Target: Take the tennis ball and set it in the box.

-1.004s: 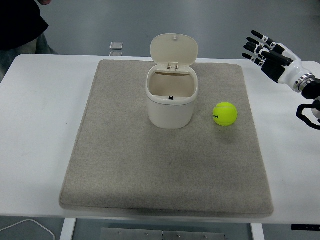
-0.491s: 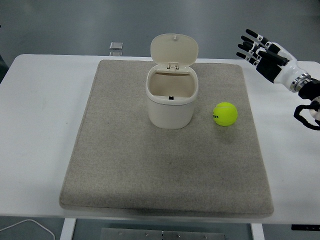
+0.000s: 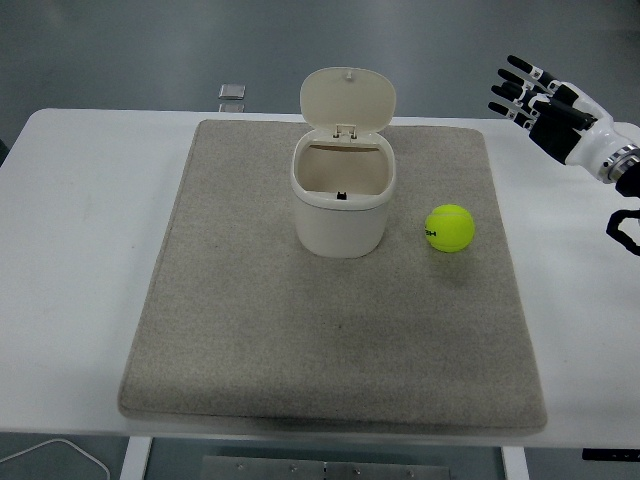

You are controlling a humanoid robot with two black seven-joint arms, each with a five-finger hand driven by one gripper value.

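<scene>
Right robot hand (image 3: 548, 107) pulled back toward table's (image 3: 70, 200) right edge | fingers spread, empty | tennis ball (image 3: 450, 228) beside open box (image 3: 343, 205)

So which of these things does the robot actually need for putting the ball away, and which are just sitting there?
Needed for the job:
- tennis ball, on the mat
- white box, lid open
- right hand, fingers spread, holding nothing

Just lying about:
- grey mat
- small square object at the table's far edge
- white cable at the bottom left
</scene>
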